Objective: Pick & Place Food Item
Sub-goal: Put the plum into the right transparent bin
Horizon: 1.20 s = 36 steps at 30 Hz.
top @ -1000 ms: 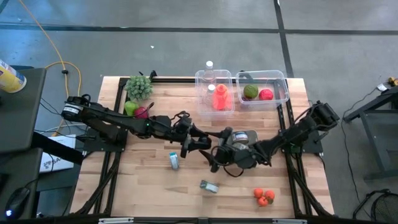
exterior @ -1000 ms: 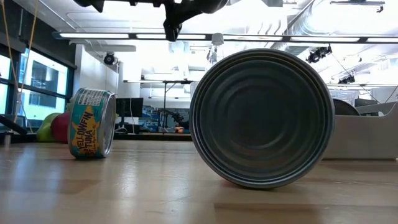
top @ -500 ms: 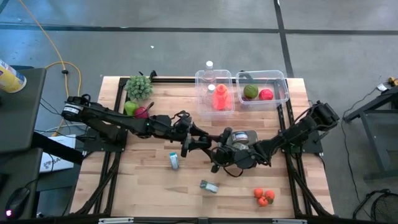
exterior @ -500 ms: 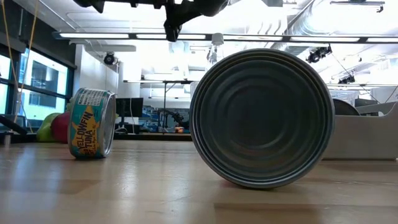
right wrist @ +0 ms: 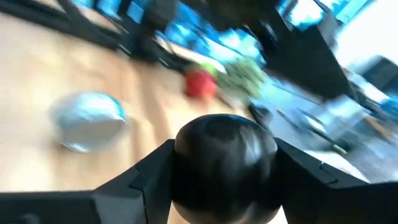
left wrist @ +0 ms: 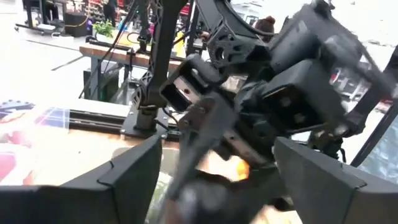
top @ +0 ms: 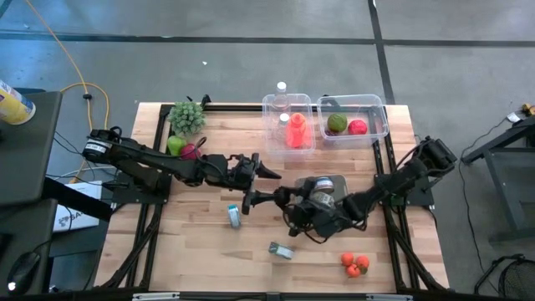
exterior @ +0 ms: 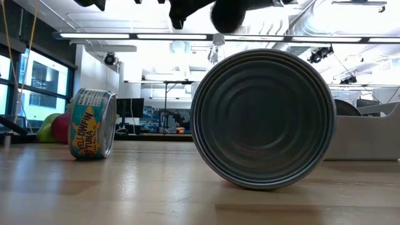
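A dark round food item [right wrist: 225,165] hangs above the table's middle, with my right gripper [top: 288,201] shut on it. It also shows at the top of the low view [exterior: 228,14]. My left gripper [top: 266,186] reaches in from the table's left and stands open. In the left wrist view its fingers [left wrist: 127,177] are spread wide either side of the right gripper's tip and touch nothing. On the table below, a tuna can [top: 234,216] and a plain can [top: 281,250] lie on their sides. My right gripper pinches the dark round item [right wrist: 186,155] between its two fingers, one on each side of it. The fingers [right wrist: 146,177] come from the table's right, nearly level and tipped slightly down. The item is lifted clear of the table.
Two clear bins stand at the far edge, one [top: 288,125] with a red bottle, one [top: 351,121] with green and red fruit. A leafy green bunch [top: 188,117] and green and red fruit [top: 180,147] lie far left. Small orange-red fruits [top: 355,264] lie near right.
My left gripper has rolled about its own line and opened, letting go of the dark item. My right gripper has taken hold of the item and dipped slightly, bringing it into the top of the low view.
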Tool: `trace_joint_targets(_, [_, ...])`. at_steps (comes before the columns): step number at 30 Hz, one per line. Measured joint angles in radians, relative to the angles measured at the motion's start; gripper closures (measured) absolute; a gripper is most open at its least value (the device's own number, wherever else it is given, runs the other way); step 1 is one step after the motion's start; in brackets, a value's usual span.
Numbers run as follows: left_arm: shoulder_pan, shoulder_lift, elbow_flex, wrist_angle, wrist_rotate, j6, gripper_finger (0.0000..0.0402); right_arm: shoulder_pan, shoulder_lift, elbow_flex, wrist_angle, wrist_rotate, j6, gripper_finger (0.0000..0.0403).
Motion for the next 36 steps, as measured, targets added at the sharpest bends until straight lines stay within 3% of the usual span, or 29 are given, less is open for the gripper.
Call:
trace_joint_targets(5, [0.000, 0.000, 0.000, -0.001, -0.001, -0.017, 0.0089, 0.040, 0.000, 0.000, -0.269, 0.275, 0.209, 0.0191])
trace_joint_targets(8, [0.000, 0.000, 0.000, -0.003, -0.001, -0.020, 0.0089, 0.063, 0.000, 0.000, -0.467, 0.348, 0.426, 0.0193])
trace_joint_targets(18, [-0.019, 0.000, 0.000, -0.004, 0.008, -0.024, 0.0088, 0.074, -0.013, -0.001, -1.243, 0.238, 1.290, 0.0192])
trace_joint_targets(24, [-0.044, 0.000, 0.000, -0.004, 0.008, -0.023, 0.0088, 0.032, -0.083, -0.001, -1.620, 0.233, 1.614, 0.0190])
trace_joint_targets(26, [-0.046, 0.000, 0.000, -0.004, 0.008, -0.023, 0.0088, -0.008, -0.121, -0.001, -1.723, 0.185, 1.716, 0.0189])
trace_joint_targets(28, [-0.046, 0.000, 0.000, -0.004, 0.008, -0.023, 0.0088, -0.055, -0.160, -0.001, -1.744, 0.142, 1.758, 0.0189])
trace_joint_targets(30, [-0.046, 0.000, 0.000, -0.004, 0.008, -0.023, 0.0088, -0.102, -0.222, -0.002, -1.724, 0.135, 1.699, 0.0189])
trace_joint_targets(36, [-0.045, 0.001, 0.000, 0.001, 0.008, -0.023, 0.0088, -0.314, -0.379, 0.000, -1.673, 0.192, 1.578, 0.0188])
